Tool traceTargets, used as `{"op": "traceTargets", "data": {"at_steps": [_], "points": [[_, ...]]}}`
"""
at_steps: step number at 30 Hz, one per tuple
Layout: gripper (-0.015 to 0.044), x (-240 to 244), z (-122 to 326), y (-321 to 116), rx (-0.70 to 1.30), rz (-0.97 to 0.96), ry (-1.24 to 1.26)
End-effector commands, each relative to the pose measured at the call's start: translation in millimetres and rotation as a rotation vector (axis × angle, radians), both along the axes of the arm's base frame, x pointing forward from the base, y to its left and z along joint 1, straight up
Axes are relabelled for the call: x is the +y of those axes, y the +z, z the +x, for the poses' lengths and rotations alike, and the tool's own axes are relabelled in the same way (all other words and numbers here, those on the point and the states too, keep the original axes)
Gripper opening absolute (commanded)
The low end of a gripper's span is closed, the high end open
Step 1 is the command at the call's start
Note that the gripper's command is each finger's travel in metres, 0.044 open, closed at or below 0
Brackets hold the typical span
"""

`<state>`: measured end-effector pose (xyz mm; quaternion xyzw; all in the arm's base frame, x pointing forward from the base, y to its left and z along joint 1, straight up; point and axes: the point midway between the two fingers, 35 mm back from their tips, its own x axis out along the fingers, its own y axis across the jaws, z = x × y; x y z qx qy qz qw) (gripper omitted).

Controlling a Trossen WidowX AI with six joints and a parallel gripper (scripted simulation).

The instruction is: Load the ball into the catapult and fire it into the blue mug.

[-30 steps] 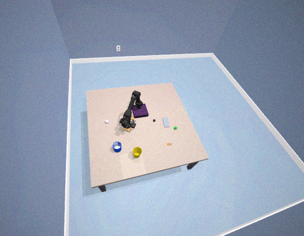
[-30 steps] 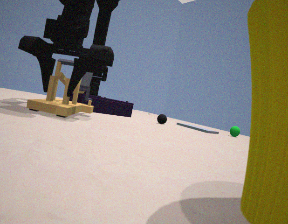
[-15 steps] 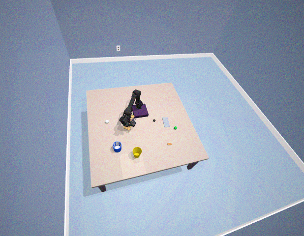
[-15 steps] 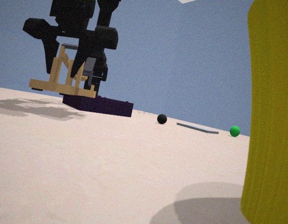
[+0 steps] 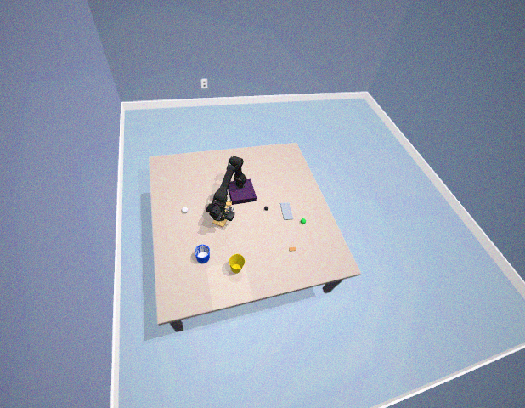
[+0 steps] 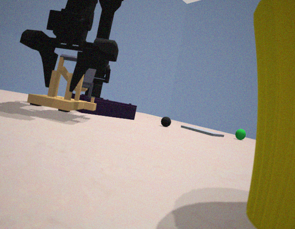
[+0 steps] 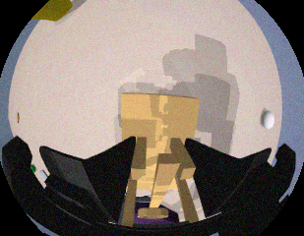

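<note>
The tan wooden catapult is held upright just above the table. My gripper points down over it, shut on the catapult's upright frame, one finger on each side. The fingertips are above its base. The blue mug stands upright beyond the catapult. A white ball, a black ball and a green ball lie on the table. I see no ball on the catapult, but the arm and fingers partly hide it.
A yellow mug stands to the right of the blue mug. A dark purple block lies behind the catapult, by the arm's base. A flat grey plate and a small orange block lie to the right.
</note>
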<state>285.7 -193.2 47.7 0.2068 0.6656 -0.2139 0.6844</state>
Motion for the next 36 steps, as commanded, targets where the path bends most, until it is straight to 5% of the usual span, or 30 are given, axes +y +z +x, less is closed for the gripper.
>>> {"op": "traceTargets", "data": {"at_steps": [1,16,31,36], "points": [[0.0000,0.5,0.6,-6.9,-0.003,0.002,0.008],[0.0000,0.4,-0.4,-16.1,0.001,0.001,0.001],[0.0394,0.2,-0.1,-13.5,0.001,0.001,0.001],[0.0440,-0.6,0.8,59.1,0.000,0.000,0.001]]}}
